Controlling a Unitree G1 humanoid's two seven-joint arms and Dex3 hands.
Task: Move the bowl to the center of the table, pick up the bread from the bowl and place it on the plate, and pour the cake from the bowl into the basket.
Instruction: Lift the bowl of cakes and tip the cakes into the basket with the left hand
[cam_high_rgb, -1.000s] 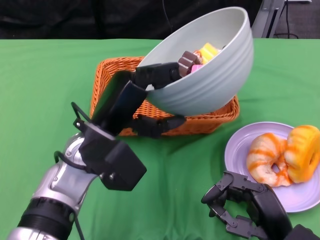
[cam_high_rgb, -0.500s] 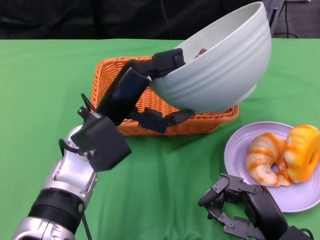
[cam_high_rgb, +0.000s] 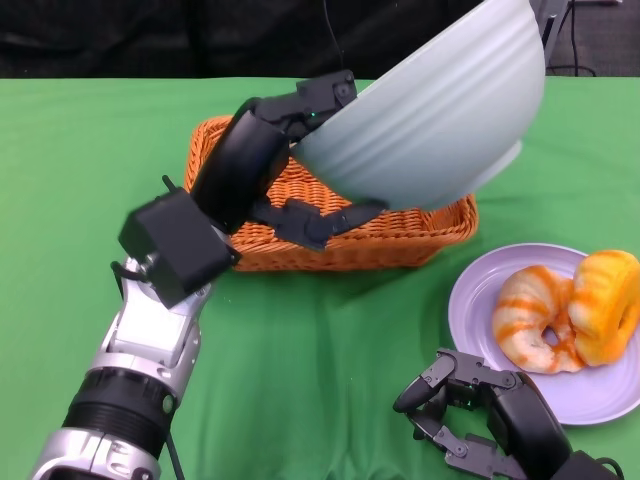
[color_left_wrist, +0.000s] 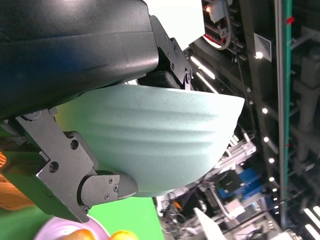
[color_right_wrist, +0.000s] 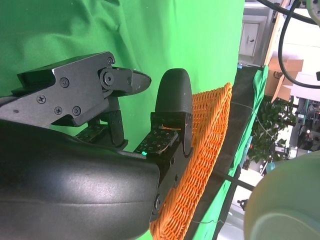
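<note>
Left hand (cam_high_rgb: 285, 170) grips the bowl (cam_high_rgb: 440, 120) tipped steeply over the basket (cam_high_rgb: 255, 245); rim should stay above the basket so cake lands inside; right hand (cam_high_rgb: 480, 415) rests empty, fingers loosely apart.

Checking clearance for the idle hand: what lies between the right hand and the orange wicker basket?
Only bare green tablecloth in the head view, between the right hand and the orange wicker basket. The lilac plate sits off to the side.

Bowl (cam_high_rgb: 440, 120) tipped steeply above basket (cam_high_rgb: 290, 215), held up by left hand (cam_high_rgb: 300, 150) at its left rim. Basket far centre. Plate (cam_high_rgb: 480, 300) near right w/ bread (cam_high_rgb: 565, 310) on it. Right hand (cam_high_rgb: 480, 415) near plate's near-left edge.
</note>
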